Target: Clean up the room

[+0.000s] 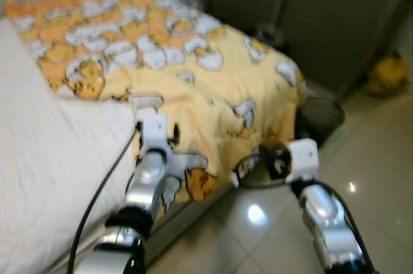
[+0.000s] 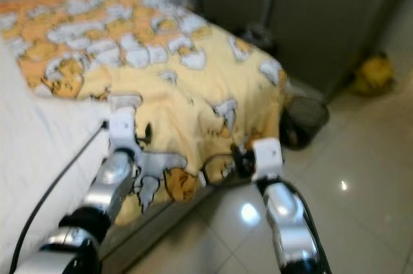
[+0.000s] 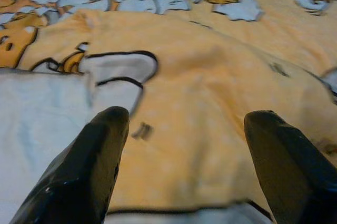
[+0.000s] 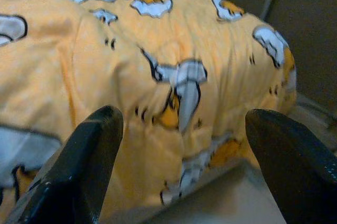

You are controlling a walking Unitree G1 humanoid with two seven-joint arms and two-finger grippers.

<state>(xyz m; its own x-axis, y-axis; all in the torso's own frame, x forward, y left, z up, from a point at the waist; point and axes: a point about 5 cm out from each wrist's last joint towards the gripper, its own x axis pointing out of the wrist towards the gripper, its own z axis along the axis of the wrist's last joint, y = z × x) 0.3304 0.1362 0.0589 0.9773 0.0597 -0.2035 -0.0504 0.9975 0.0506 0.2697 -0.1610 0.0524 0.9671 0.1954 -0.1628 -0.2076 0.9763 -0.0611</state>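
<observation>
A yellow blanket (image 1: 193,74) printed with white and orange cartoon figures covers the foot half of the bed. A white sheet (image 1: 45,158) lies bare beside it on the left. My left gripper (image 3: 187,118) is open just above the blanket, near the seam where blanket meets sheet. Its black fingers (image 3: 89,166) are spread wide and hold nothing. My right gripper (image 4: 185,114) is also open, facing the blanket's hanging corner at the foot of the bed, well above the floor. The silver right arm (image 1: 322,213) reaches in from the right.
A dark round basket (image 1: 321,114) stands on the glossy tiled floor (image 1: 374,164) just past the bed's corner. Grey wardrobe doors (image 1: 322,16) close off the back. A yellow object (image 1: 387,74) lies at the far right. A black cable (image 1: 103,184) trails along my left arm.
</observation>
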